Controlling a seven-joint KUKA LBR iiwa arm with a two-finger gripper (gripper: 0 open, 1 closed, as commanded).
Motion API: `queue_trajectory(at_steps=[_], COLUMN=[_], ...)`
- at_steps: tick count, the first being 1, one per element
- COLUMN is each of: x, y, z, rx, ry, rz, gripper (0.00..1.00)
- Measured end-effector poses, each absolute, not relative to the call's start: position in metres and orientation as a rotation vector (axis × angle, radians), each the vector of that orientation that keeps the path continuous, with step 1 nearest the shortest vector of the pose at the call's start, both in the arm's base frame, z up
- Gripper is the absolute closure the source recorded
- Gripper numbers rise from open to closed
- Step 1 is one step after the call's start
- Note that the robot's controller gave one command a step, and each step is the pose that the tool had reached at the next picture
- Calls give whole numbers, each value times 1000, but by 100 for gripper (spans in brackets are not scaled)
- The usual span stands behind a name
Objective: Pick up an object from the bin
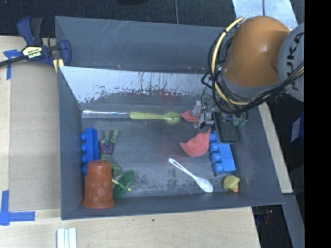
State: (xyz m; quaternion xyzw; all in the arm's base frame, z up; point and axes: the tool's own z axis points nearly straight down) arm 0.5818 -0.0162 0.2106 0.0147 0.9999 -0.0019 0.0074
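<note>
Honestly, whether the jaws beside the pink lump (pixel 195 145) are open cannot be told.

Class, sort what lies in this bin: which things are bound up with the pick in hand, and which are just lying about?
In the job: the gripper, down at the right of the bin; the red flat piece and the right blue block, nearest to it.
Lying about: green spoon, white spoon, yellow lump, orange cup, left blue block.
</note>
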Motion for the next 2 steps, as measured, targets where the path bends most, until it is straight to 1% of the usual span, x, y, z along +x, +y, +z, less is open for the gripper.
queue_trajectory(at_steps=[1, 2], x=[555, 554], y=[-5, -7], z=[144, 171], rx=[-156, -240], ry=[3119, 3121], rz=[-9, -8], gripper=[100, 100])
